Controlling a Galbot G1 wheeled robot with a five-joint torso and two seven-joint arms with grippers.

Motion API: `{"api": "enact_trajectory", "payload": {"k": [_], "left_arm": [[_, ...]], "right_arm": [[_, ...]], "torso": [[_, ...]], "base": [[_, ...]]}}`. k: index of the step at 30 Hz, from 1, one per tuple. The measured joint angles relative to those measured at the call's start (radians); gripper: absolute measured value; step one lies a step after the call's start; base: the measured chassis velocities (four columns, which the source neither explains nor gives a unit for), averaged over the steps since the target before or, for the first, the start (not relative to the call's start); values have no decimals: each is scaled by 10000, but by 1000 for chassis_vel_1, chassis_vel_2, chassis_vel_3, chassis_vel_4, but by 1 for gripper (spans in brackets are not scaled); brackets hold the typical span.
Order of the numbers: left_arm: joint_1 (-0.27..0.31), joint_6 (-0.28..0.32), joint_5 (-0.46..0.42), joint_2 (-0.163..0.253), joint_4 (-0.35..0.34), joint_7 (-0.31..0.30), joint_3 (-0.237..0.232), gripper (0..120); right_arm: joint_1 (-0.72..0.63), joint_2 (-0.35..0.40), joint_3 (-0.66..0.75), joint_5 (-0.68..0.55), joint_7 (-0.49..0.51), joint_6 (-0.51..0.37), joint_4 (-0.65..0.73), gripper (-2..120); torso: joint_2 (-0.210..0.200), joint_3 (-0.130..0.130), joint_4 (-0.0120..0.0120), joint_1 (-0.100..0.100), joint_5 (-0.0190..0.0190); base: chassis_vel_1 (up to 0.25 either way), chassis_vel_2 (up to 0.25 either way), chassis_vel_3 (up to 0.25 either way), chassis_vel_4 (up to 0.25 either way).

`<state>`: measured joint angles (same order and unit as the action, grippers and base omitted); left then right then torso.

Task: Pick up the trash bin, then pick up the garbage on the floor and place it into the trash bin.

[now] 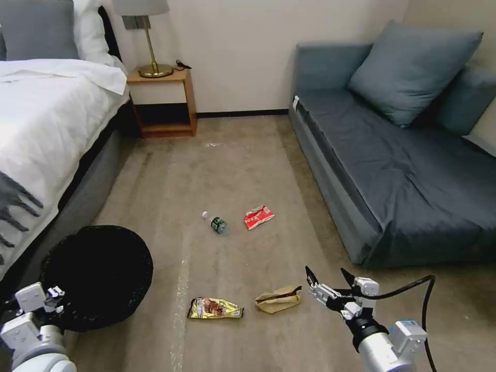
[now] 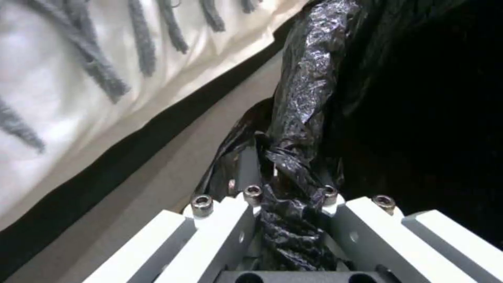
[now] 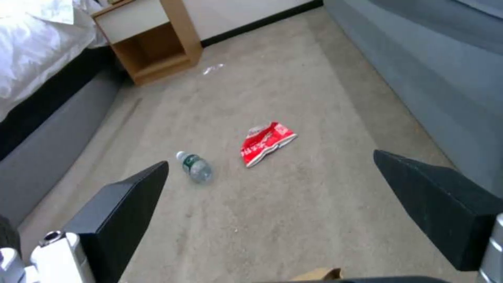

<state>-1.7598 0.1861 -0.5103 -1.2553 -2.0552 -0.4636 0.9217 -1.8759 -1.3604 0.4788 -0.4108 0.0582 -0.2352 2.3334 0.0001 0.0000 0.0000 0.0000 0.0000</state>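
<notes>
Left gripper [image 2: 290, 196] clamped on the trash bin [image 1: 98, 274] rim, crinkly black liner bunched between its fingers [image 2: 230, 220]; bin sits beside the bed [image 1: 46, 124]. Right gripper [image 1: 330, 279] spread wide, grasping nothing, hovering above the carpet [image 1: 232, 170]. Brown paper bag [image 1: 278, 299] just beside its fingertips, gold wrapper [image 1: 214, 308] further toward the bin. Bottle [image 3: 195, 167] and red-white wrapper [image 3: 266, 142] lie ahead of the open fingers [image 3: 123, 212] (well apart from them). Sofa [image 1: 403, 170] on the right side.
</notes>
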Motion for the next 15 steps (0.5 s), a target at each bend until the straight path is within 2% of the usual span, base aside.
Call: {"api": "enact_trajectory", "payload": {"k": [12, 15], "left_arm": [[46, -39, 59, -64, 82, 12, -32, 3], [71, -117, 64, -67, 158, 36, -72, 3]], "right_arm": [[100, 116, 41, -51, -23, 51, -277, 100], [303, 332, 36, -7, -136, 227, -717, 100]], "torso": [[0, 0, 0, 1, 0], [-1, 0, -1, 1, 0]], "base": [[-74, 72, 68, -67], [-50, 64, 63, -50]]}}
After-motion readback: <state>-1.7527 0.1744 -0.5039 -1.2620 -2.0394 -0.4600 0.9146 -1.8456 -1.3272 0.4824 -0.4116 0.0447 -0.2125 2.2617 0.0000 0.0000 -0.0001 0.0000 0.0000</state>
